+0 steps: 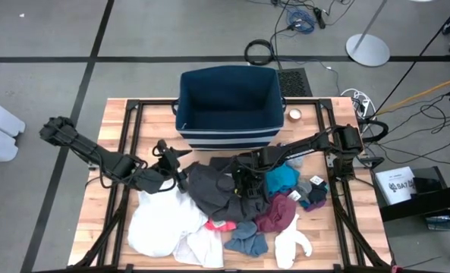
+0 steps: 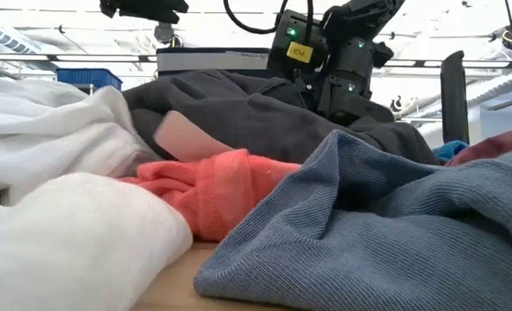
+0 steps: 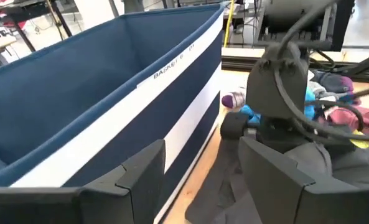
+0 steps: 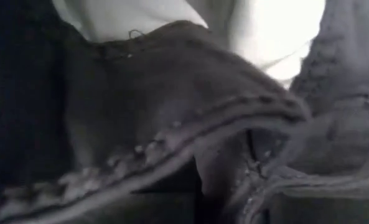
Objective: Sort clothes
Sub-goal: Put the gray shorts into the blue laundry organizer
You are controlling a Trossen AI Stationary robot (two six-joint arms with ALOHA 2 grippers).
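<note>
The clothes lie in a pile on the table's near half: a large dark grey garment [image 1: 209,186], a white one [image 1: 160,224], and teal [image 1: 283,178], maroon [image 1: 278,216], red [image 1: 221,225] and blue-grey [image 1: 247,239] pieces, with a white sock [image 1: 293,244]. My left gripper [image 1: 177,160] is open and empty at the pile's left edge, beside the navy bin [image 1: 228,106]; its fingers show in the left wrist view [image 3: 203,180]. My right gripper [image 1: 243,184] points down into the dark grey garment [image 4: 172,124], which hides its fingers; its wrist shows in the low view [image 2: 342,78].
The navy bin with white stripes [image 3: 97,93] stands open at the table's far middle. A small round object [image 1: 294,115] lies to its right. Black frame rails [image 1: 126,152] run along both table sides. Cables and boxes lie on the floor to the right.
</note>
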